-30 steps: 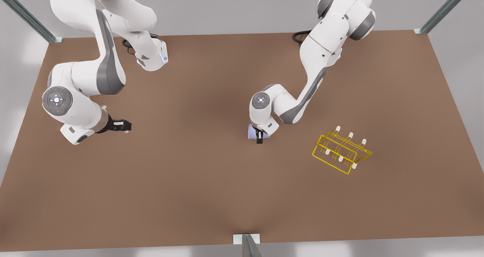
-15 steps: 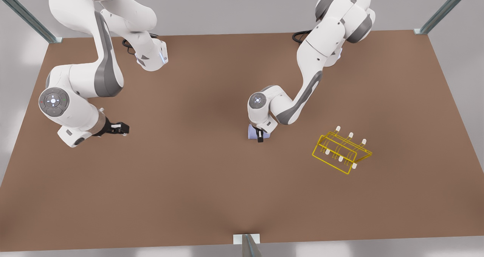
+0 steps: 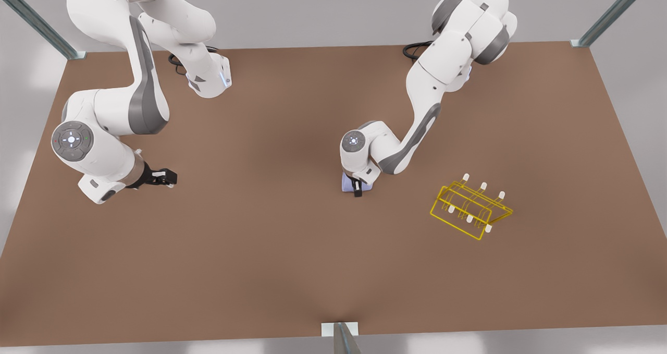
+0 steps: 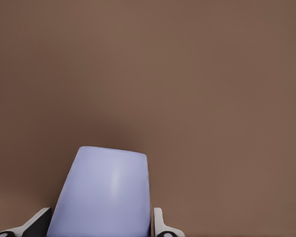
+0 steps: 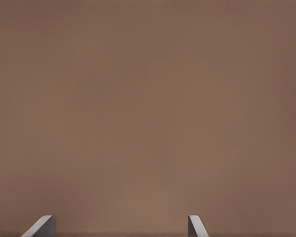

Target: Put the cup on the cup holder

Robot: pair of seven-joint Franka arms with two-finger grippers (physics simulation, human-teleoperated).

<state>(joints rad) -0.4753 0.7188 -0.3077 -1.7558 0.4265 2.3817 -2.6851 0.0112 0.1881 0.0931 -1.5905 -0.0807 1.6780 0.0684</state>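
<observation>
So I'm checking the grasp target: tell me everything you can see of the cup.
The cup is small, plain, lavender-blue, smooth and matte, tapered, with no handle. It sits near the table's middle, toward the front view's left of the yellow cup holder and apart from it. The left end effector is over it, a finger on either side. Actual contact cannot be told.

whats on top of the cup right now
The left pincer and its white wrist sit over the cup, fingers on both sides. The cup's rim and inside are covered.
</observation>
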